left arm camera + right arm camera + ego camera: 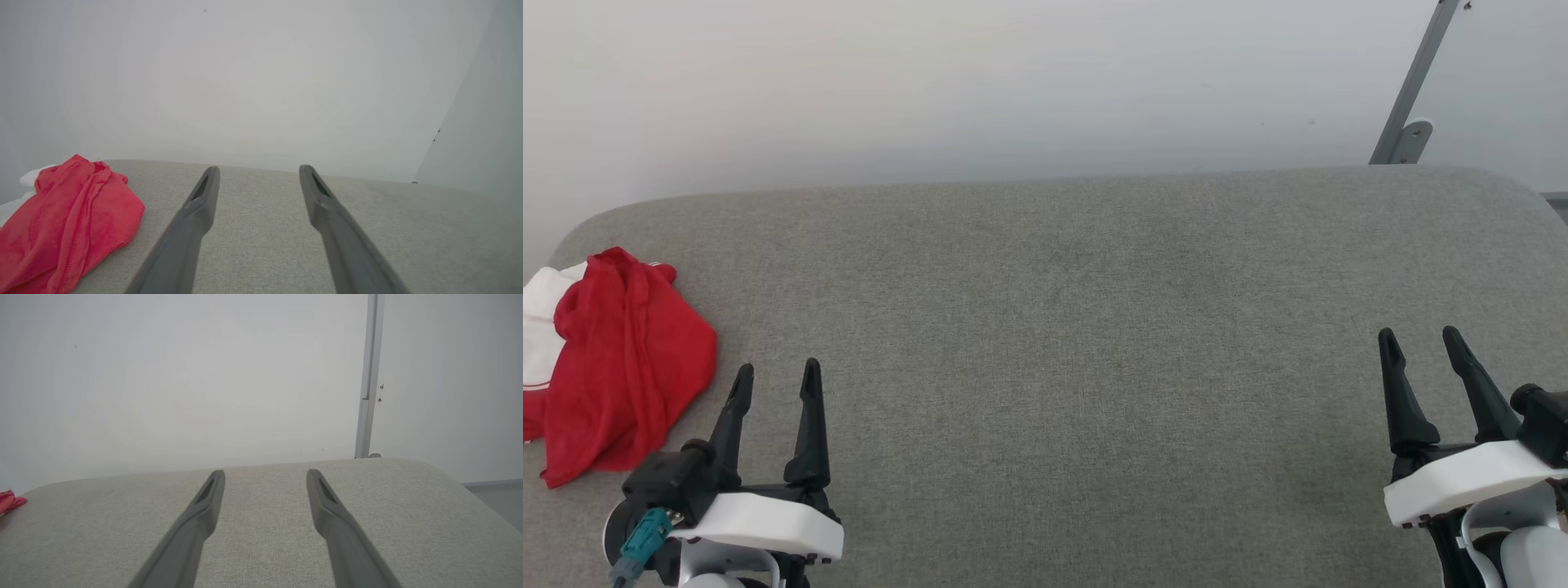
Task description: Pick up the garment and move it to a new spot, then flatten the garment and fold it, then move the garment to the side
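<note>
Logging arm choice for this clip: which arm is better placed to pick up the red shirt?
Left, probably. The left tool, open, sits right beside the crumpled garment at the left end of the grey surface. The right tool, also open, is at the far right end, well away from it.

Red garment (621, 367) crumpled in a loose heap, far left of the head view, white sleeve (thin red stripe) poking out leftward, on grey fabric.
</note>
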Controlling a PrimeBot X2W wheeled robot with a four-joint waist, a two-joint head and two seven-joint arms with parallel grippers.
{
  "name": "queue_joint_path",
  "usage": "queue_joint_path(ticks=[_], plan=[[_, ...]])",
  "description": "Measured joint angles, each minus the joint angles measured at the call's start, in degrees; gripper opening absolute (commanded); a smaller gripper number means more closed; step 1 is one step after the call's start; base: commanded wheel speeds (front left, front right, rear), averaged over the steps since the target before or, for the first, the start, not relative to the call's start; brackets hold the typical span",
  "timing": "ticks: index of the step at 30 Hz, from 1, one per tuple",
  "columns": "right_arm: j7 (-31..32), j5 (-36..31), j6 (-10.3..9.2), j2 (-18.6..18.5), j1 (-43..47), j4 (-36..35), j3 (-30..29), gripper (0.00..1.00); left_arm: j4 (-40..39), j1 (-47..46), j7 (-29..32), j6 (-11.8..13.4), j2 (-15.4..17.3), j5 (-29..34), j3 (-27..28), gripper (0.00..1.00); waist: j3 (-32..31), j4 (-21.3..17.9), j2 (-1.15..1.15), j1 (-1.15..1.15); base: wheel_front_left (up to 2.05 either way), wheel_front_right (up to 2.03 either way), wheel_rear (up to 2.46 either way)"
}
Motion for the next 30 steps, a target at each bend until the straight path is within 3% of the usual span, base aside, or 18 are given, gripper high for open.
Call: queue_joint_path(ticks=[7, 13, 30], plan=[[0.00, -0.12, 0.00, -0.05, 0.02, -0.29, 0.38, 1.00, 0.60, -0.11, -0.04, -0.15, -0.14, -0.01, 0.58, 1.00, -0.22, 0.69, 0.00, 0.00, 0.00, 0.00, 0.00], [0.80, -0.13, 0.00, -0.23, -0.12, -1.15, 1.78, 1.00, 1.31, -0.62, -0.04, 0.48, 0.01, -0.10, 1.44, 1.00, -0.60, 3.73, 0.00, 0.00, 0.00, 0.00, 0.00], [2.70, 0.00, 0.00, 0.34, -0.10, -2.25, 5.36, 1.00, 0.81, -0.16, 1.40, 3.64, 1.72, -0.69, 3.57, 1.00, -2.26, 20.00, 0.00, 0.00, 0.00, 0.00, 0.00]])
